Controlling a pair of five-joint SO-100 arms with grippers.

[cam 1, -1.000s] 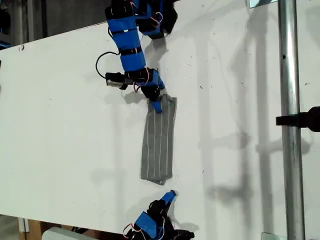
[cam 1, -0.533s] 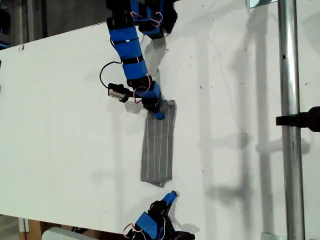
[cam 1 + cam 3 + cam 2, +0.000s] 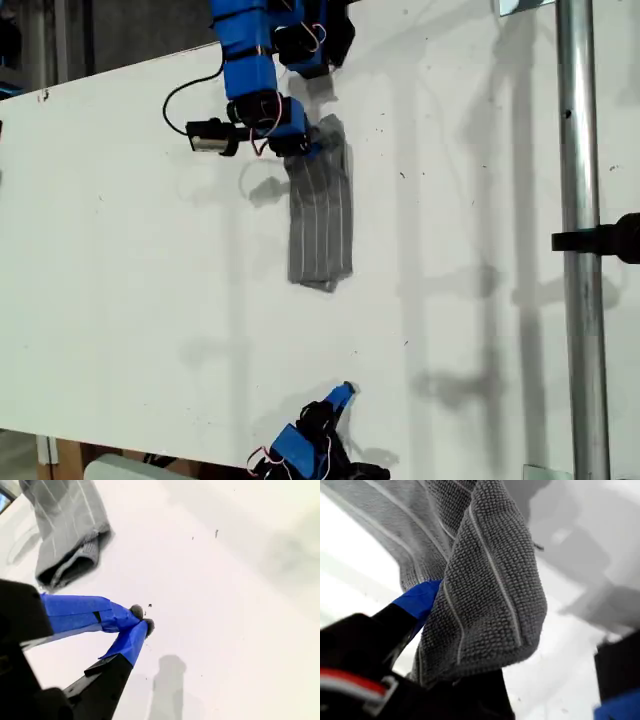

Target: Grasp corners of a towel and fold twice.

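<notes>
Bright white table [image 3: 120,260] fills the exterior view, lightly specked and crossed by soft shadows. A metal pole [image 3: 580,240] runs down that view's right, black clamp [image 3: 605,240] attached.

My second end effector [image 3: 141,619], blue tips touching, hovers over the white table [image 3: 240,605], apart from the folded towel [image 3: 67,527].

Overhead exterior view; both close wrist views sharing the towel [image 3: 320,222] with it.

We can see our first gripper's [image 3: 427,625] blue fingertip, pinching the towel [image 3: 485,585] toward eight o'clock.
</notes>
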